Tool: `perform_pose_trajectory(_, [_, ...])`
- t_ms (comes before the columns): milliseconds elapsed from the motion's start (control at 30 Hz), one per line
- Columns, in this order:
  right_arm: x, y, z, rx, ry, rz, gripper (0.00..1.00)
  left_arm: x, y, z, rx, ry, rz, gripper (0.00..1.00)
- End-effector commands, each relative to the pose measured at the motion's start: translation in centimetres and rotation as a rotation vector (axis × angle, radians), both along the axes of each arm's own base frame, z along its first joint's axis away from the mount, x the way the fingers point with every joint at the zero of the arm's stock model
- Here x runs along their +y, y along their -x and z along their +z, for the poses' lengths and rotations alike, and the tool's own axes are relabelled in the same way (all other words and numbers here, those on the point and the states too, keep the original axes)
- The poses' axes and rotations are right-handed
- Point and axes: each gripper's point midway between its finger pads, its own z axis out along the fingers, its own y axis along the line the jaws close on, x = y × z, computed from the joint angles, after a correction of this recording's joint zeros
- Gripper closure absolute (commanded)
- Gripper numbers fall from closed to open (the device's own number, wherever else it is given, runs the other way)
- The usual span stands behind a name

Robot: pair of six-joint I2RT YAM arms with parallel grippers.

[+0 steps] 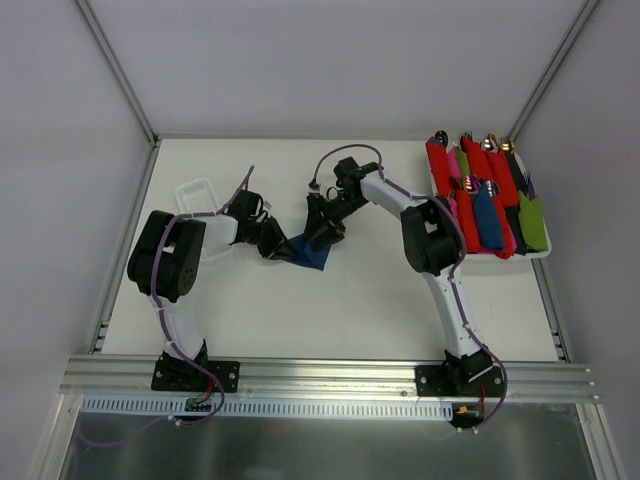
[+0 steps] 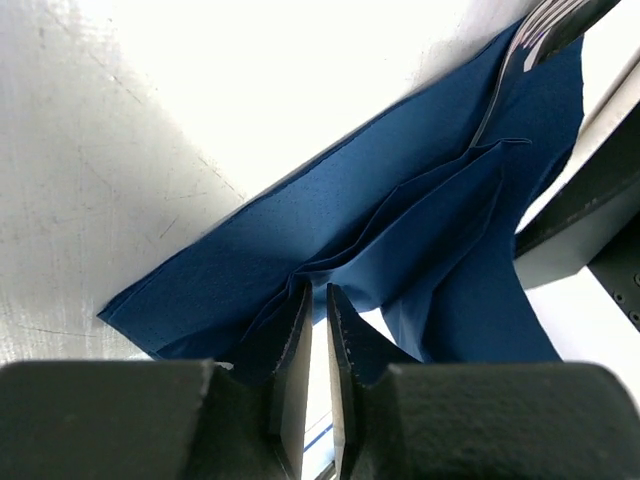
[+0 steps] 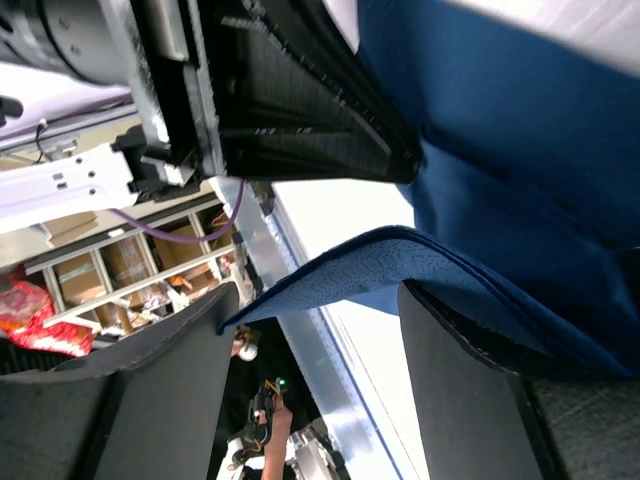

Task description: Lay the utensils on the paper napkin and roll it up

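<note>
The dark navy paper napkin (image 1: pixel 308 250) lies crumpled at the table's middle, between my two grippers. In the left wrist view the napkin (image 2: pixel 330 220) is folded over itself. My left gripper (image 2: pixel 316 292) has its jaws almost together, pinching a fold at the near edge. One shiny utensil (image 2: pixel 540 30) pokes out at the napkin's far corner, its handle hidden under the fold. The other utensil is hidden. My right gripper (image 3: pixel 315 300) is open, with a lifted edge of the napkin (image 3: pixel 360 265) lying across the gap. From above, the left gripper (image 1: pixel 278 245) and right gripper (image 1: pixel 322 232) sit close together.
A white tray (image 1: pixel 545 250) at the right holds several red, pink, green and blue rolled napkins with utensil tips. A small white tray (image 1: pixel 200 190) stands at the back left, beside the left arm. The left arm's black body (image 3: pixel 300 100) sits close beside the right gripper.
</note>
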Motion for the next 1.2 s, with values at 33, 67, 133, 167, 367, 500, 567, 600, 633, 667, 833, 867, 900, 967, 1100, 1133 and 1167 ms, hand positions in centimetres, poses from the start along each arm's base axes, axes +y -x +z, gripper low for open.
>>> perform_pose_trajectory(33, [0.7,-0.5,-0.8,-0.016,0.030,-0.019,0.31,0.6,-0.6,0.8,-0.031,-0.005,0.000,0.86])
perform_pose_trajectory(67, [0.6,-0.4,-1.0,-0.011,0.038,-0.021,0.30,0.6,-0.8,1.2,-0.048,-0.005,0.002,0.84])
perform_pose_trajectory(133, [0.6,-0.5,-1.4,-0.007,0.052,-0.025,0.29,0.9,-1.2,2.3,-0.080,-0.001,0.013,0.81])
perform_pose_trajectory(167, [0.5,-0.5,-1.7,-0.006,0.061,-0.028,0.27,1.1,-1.3,2.7,-0.085,0.000,0.025,0.80])
perform_pose_trajectory(367, [0.6,-0.7,-2.3,-0.006,0.083,-0.035,0.13,2.7,-3.2,7.1,-0.174,0.067,0.122,0.77])
perform_pose_trajectory(500, [0.7,-0.6,-2.5,-0.005,0.084,-0.034,0.06,2.4,-4.3,9.8,-0.227,0.150,0.126,0.76])
perform_pose_trajectory(567, [0.9,-0.6,-2.4,-0.010,0.077,-0.032,0.06,2.1,-4.9,10.9,-0.265,0.183,0.120,0.77])
perform_pose_trajectory(600, [0.9,-0.7,-2.3,-0.013,0.077,-0.032,0.06,1.9,-5.2,11.7,-0.274,0.208,0.122,0.77])
perform_pose_trajectory(633, [0.8,-0.8,-2.4,-0.021,0.083,-0.033,0.06,1.4,-5.2,12.0,-0.263,0.245,0.099,0.77])
perform_pose_trajectory(667, [0.9,-0.7,-2.4,-0.021,0.081,-0.031,0.06,1.0,-5.5,12.5,-0.267,0.269,0.089,0.77])
perform_pose_trajectory(833, [0.9,-0.7,-2.3,-0.024,0.071,-0.028,0.05,-1.3,-5.8,13.5,-0.222,0.328,0.017,0.80])
perform_pose_trajectory(867, [0.9,-0.6,-2.2,-0.036,0.063,-0.020,0.05,-1.6,-5.6,13.4,-0.209,0.330,0.007,0.81])
perform_pose_trajectory(900, [0.9,-0.7,-2.1,-0.042,0.059,-0.021,0.05,-2.2,-5.4,13.3,-0.195,0.332,-0.004,0.82])
perform_pose_trajectory(967, [1.0,-0.9,-2.0,-0.066,0.051,-0.022,0.04,-2.8,-5.1,12.5,-0.160,0.329,-0.013,0.83])
perform_pose_trajectory(1100, [1.1,-1.0,-1.7,-0.066,0.047,-0.032,0.04,-4.0,-3.9,11.1,-0.103,0.313,-0.052,0.86])
perform_pose_trajectory(1133, [1.0,-1.0,-1.7,-0.064,0.049,-0.033,0.04,-4.4,-3.4,10.6,-0.076,0.306,-0.061,0.87])
perform_pose_trajectory(1167, [1.0,-1.0,-1.7,-0.061,0.050,-0.033,0.04,-4.5,-3.1,10.3,-0.062,0.300,-0.064,0.87])
